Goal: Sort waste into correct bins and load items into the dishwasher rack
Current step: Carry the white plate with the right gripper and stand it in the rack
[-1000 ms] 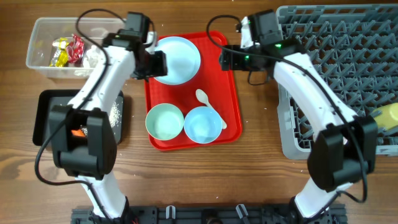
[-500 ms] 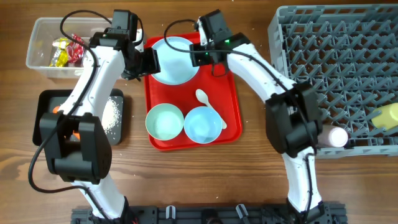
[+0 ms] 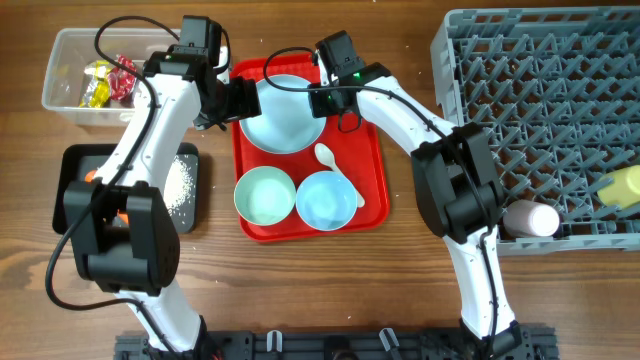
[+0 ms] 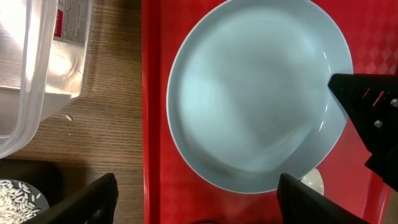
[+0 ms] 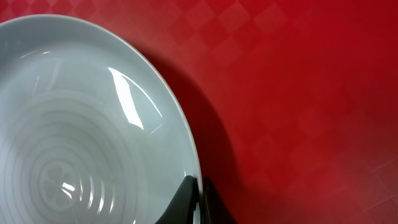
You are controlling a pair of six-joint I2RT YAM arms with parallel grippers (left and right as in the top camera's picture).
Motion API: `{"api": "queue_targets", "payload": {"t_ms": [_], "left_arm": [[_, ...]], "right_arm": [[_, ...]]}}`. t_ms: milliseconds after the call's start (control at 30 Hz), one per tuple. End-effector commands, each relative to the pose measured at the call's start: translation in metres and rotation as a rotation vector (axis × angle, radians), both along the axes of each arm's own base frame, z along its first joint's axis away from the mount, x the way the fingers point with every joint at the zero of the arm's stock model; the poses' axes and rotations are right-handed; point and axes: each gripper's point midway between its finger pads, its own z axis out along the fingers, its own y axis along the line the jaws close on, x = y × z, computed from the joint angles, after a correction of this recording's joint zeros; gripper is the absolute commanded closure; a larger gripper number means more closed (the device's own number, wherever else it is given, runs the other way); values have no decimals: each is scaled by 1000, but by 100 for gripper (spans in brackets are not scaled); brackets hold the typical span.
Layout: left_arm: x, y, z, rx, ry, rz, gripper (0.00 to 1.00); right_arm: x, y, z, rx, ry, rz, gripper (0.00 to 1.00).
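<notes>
A pale blue plate (image 3: 283, 115) lies at the back of the red tray (image 3: 372, 175). My right gripper (image 3: 322, 100) is shut on the plate's right rim; in the right wrist view its fingers (image 5: 189, 198) pinch the edge of the plate (image 5: 81, 124). At the plate's left side my left gripper (image 3: 240, 100) stands open. In the left wrist view the left gripper (image 4: 196, 199) has its fingers wide apart just short of the plate (image 4: 255, 99), nothing between them. A green bowl (image 3: 265, 195), a blue bowl (image 3: 326, 200) and a white spoon (image 3: 335, 168) sit on the tray's front half.
The grey dishwasher rack (image 3: 540, 110) fills the right side, with a yellow item (image 3: 625, 185) and a white cup (image 3: 530, 218) at its front. A clear bin (image 3: 70, 45) with wrappers stands back left. In front of it a black bin (image 3: 75, 165) holds scattered rice.
My right arm swung from the rack over to the plate and shut on its right rim. My left gripper opened wider beside the plate. The plate shifted slightly toward the front.
</notes>
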Motion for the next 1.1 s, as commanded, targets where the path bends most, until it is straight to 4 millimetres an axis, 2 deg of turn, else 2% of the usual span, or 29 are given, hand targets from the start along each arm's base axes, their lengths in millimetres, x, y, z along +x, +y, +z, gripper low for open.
{"api": "queue_targets", "payload": {"t_ms": [0,33,67,133,167,233,267,333,367,433,467,500,533,567,600,633,667,733,767,867,900,933,967,1000,1067], "left_arm": [[2,1,12,5,-33,2,13],[2,1,12,5,-33,2,7],[2,1,12,5,-33,2,0],[3,0,12,4,-35,2,0],[3,0,12,4,-37,2,0],[3,0,12,4,-37,2,0],[3,0,12,4,-37,2,0],[3,0,12,4,-37,2,0],[3,0,12,4,-37,2,0],[3,0,12,4,-37,2,0],[3,0,12,4,-37,2,0],[3,0,12,4,-38,2,0],[6,0,13,3,-49,2,0],[9,0,15,1,-65,2,0],[11,-1,15,0,-70,2,0],[11,-1,15,0,-70,2,0],[11,-1,15,0,-70,2,0],[11,-1,15,0,-70,2,0],[11,-1,15,0,-70,2,0],[11,-1,15,0,-70,2,0],[11,-1,15,0,-70,2,0],[11,-1,15,0,-70,2,0],[11,-1,15,0,-70,2,0],[11,-1,15,0,-70,2,0],[11,-1,15,0,-70,2,0]], "right_arm": [[8,-11,2,-2,2,-23,96],[13,-18,13,1,-13,-36,96],[20,-30,33,-1,-45,-65,96],[37,-68,92,-17,-148,-129,96],[41,-83,114,-25,-187,-163,96],[47,-147,183,-131,-333,-309,96],[45,-171,206,-200,-386,-345,96],[29,-237,262,-402,-491,-467,96],[19,-266,285,-501,-525,-523,96],[4,-309,312,-670,-550,-579,96],[-4,-330,319,-771,-535,-581,95],[-11,-356,324,-872,-509,-608,89],[-16,-374,324,-937,-477,-615,87],[-20,-391,323,-986,-443,-609,87],[-27,-417,320,-1035,-395,-607,88],[-31,-431,319,-1053,-374,-621,92],[-40,-454,319,-1073,-343,-653,96],[-51,-482,318,-1095,-303,-685,96],[-52,-489,316,-1076,-300,-691,96],[-44,-485,307,-950,-345,-716,96],[-40,-482,305,-903,-362,-734,84],[-40,-480,303,-855,-373,-778,68],[-41,-469,288,-717,-357,-832,35],[-39,-453,272,-612,-315,-779,25],[-44,-422,237,-400,-197,-682,18]]}}
